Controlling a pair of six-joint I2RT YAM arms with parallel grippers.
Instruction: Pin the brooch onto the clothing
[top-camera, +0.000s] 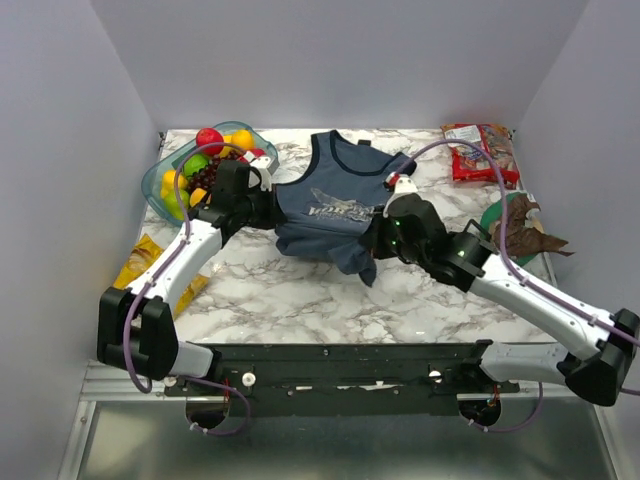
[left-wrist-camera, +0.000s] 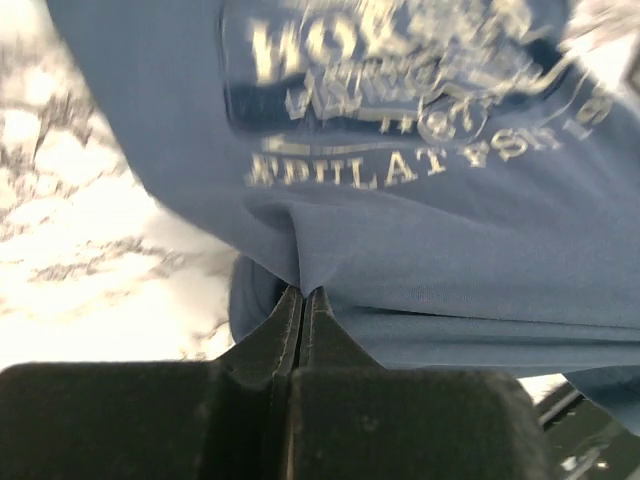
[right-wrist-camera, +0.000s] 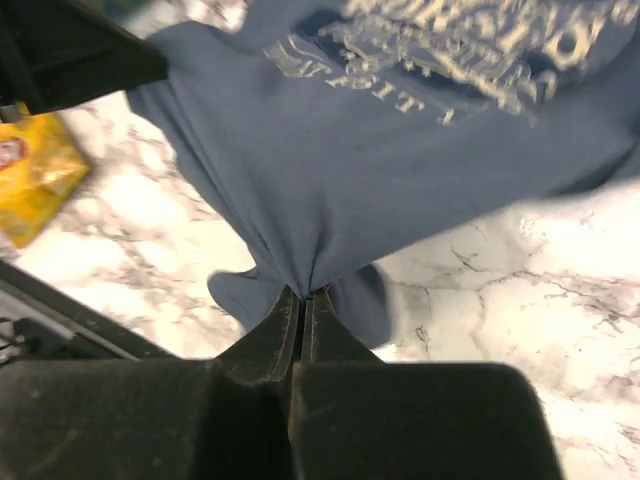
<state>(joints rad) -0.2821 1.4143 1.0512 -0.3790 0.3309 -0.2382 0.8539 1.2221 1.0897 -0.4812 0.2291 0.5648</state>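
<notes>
The clothing (top-camera: 335, 205), a slate-blue tank top with navy trim and a pale chest print, lies bunched in the middle of the marble table. My left gripper (top-camera: 262, 210) is shut on its left edge; in the left wrist view its fingertips (left-wrist-camera: 302, 293) pinch a fold of the blue cloth (left-wrist-camera: 420, 260). My right gripper (top-camera: 378, 238) is shut on the lower right hem; in the right wrist view the clothing (right-wrist-camera: 380, 150) gathers into a pucker at the closed tips (right-wrist-camera: 303, 296). The brooch is not visible in any view.
A clear tub of toy fruit (top-camera: 205, 165) stands at the back left, close to my left wrist. A red snack bag (top-camera: 478, 152) lies at the back right, with a green roll and brown wrapper (top-camera: 520, 228) below it. A yellow packet (top-camera: 140, 262) lies at the left edge.
</notes>
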